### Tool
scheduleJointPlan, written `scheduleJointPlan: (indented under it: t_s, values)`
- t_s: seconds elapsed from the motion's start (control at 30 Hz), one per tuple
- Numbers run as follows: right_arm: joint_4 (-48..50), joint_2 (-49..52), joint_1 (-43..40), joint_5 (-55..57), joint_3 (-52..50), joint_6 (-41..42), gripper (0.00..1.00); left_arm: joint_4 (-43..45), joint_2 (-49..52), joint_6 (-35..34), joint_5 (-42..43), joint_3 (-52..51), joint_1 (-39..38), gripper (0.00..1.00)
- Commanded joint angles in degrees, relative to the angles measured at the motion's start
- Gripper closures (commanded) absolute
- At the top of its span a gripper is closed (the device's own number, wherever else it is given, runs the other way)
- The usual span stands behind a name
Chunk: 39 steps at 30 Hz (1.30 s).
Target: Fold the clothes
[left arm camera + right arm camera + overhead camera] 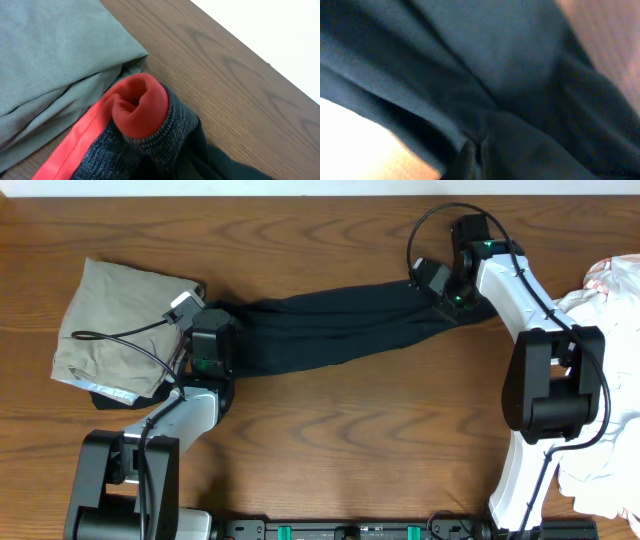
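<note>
- The left arm (pixel 190 415) reaches straight out from its base at the near left edge of the bench (pixel 330 230). Its left gripper (pixel 212 320) sits at the left end of the dark garment (pixel 330 330).
- That gripper also sits just beside the right edge of a folded grey-green garment (pixel 115 330).
- In the left wrist view no fingers show. A rolled red cuff (pixel 137 107) with a dark knit outer face fills the middle. The grey-green cloth (pixel 50 50) lies beside it and dark cloth (pixel 215 160) below, so I cannot tell whether this gripper is clenched or released.
- The right arm (pixel 520 290) rises from its base at the near right, bends at the elbow, and angles back toward the centre. Its wrist is turned down onto the garment's right end.
- The right gripper (pixel 440 292) is clenched on the dark garment. In the blurred right wrist view the dark folds (pixel 520 60) gather into a pinch at the bottom edge.
- The dark garment lies on the bench, stretched between the two grippers. Its long axis runs left to right, the right end a little farther from the robot.
- It is broadest mid-span and narrows toward the right gripper.
- A heap of white clothes (pixel 610 310) lies at the bench's right edge.
</note>
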Motion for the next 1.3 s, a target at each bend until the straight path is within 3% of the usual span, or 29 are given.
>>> scheduleJointPlan:
  t_s: [0.0,0.1,0.2,0.3,0.33,0.53,0.73,0.93,1.27]
  values:
    - [3.39,1.16,0.11,0.42,0.7,4.17,0.99,0.11,0.24,1.36,-1.33,1.2,0.35,0.94]
    - [11.28,1.14,-0.31,1.53,0.72,11.56,0.97,0.13,0.24,1.36,-1.33,1.2,0.35,0.94]
    - [17.88,1.25,-0.37,1.49,0.7,15.17,0.88,0.15,0.24,1.36,-1.36,1.22,0.35,0.94]
    - [21.16,1.38,-0.37,1.55,0.7,17.92,0.38,0.13,0.24,1.36,-1.33,1.2,0.35,0.94]
    - [21.31,1.46,-0.37,1.53,0.7,18.03,0.35,0.13,0.24,1.36,-1.36,1.2,0.35,0.94]
    - [17.33,1.51,-0.72,5.66,0.7,18.53,0.48,0.11,0.24,1.38,-1.33,1.2,0.35,0.94]
    - [11.28,1.51,-2.75,14.71,0.7,17.25,0.45,-0.13,0.24,1.38,-1.33,1.2,0.35,0.94]
    - [1.86,1.51,-5.03,7.19,0.7,4.98,0.4,-1.42,0.24,1.38,-1.33,1.2,0.35,0.94]
    - [4.96,2.08,-5.86,7.21,0.7,2.16,0.36,-1.64,0.24,1.36,-1.33,1.2,0.35,0.94]
